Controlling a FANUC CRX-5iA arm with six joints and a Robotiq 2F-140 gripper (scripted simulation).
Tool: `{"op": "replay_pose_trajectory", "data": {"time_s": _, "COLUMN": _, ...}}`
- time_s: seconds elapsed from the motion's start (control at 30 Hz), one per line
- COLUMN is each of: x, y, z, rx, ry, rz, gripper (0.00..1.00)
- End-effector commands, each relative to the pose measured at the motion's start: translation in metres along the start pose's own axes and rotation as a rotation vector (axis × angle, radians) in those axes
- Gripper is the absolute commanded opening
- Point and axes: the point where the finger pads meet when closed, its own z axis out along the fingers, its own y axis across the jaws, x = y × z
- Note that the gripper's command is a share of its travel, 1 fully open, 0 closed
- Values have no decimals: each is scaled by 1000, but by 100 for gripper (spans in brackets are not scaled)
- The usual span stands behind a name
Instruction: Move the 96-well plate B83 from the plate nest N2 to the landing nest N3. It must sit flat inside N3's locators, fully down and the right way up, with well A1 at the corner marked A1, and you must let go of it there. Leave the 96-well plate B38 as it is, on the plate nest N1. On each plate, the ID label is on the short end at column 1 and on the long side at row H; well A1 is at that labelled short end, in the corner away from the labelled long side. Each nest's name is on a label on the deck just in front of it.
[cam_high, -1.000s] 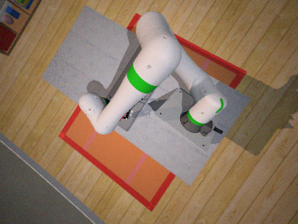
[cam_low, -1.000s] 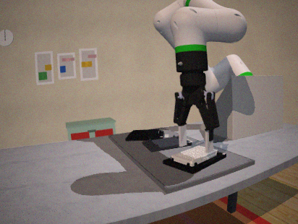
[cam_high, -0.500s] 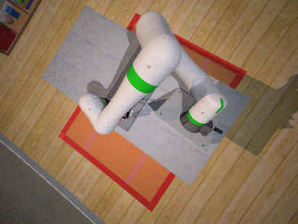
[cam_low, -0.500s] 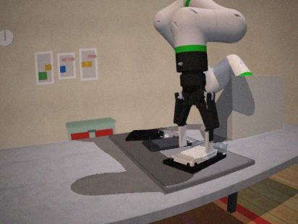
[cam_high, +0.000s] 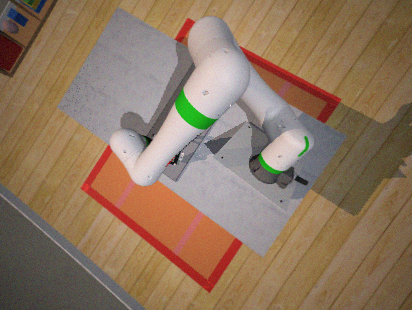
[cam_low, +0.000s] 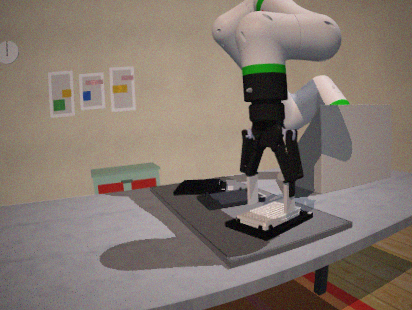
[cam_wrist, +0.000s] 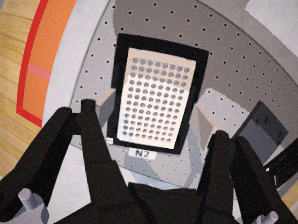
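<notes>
A white 96-well plate sits flat in a black nest on the perforated deck; the deck label just in front of it reads N2. The plate also shows in the exterior view. My gripper hangs straight above the plate with one finger on each side of it, tips just above the plate's top and apart from it. It is open and empty, as the wrist view also shows. In the top view the arm hides the plate and gripper.
Two darker low nests stand behind on the deck, one black and one dark grey, the latter also in the wrist view; their labels are unreadable. The robot's grey pedestal stands at the right. The deck's front edge is near.
</notes>
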Motion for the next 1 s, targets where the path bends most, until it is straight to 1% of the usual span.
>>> {"op": "replay_pose_trajectory", "data": {"time_s": 0.0, "x": 0, "y": 0, "z": 1, "rx": 0, "ry": 0, "rz": 0, "gripper": 66}}
{"op": "replay_pose_trajectory", "data": {"time_s": 0.97, "x": 0, "y": 0, "z": 12, "rx": 0, "ry": 0, "rz": 0, "gripper": 66}}
